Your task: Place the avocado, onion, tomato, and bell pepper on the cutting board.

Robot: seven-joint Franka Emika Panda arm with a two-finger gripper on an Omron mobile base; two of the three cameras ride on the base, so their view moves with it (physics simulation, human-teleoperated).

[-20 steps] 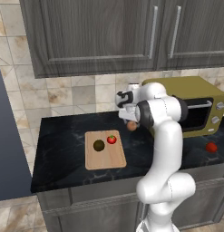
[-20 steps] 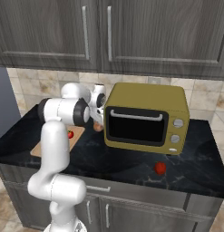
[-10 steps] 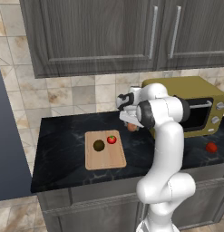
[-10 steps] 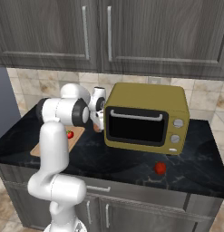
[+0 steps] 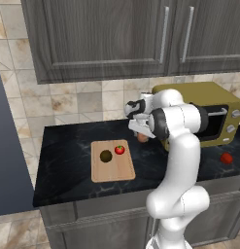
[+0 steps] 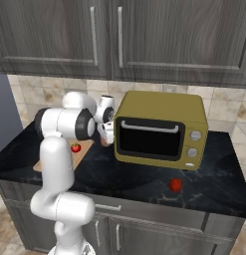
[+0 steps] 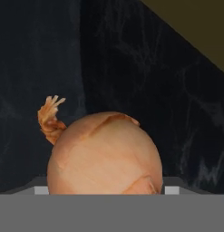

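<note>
Avocado [image 5: 106,156] left of tomato [image 5: 119,150] on board [image 5: 111,168]

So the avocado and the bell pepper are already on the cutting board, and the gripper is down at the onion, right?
Not quite: the left base view shows the avocado and the tomato on the cutting board. The bell pepper lies on the counter in front of the oven. The gripper is indeed at the onion.

place: kitchen | cues: dark wood cabinets [image 5: 102,39], black stone counter [image 5: 68,151], olive toaster oven [image 6: 162,129], tiled backsplash [image 5: 77,104]
</note>
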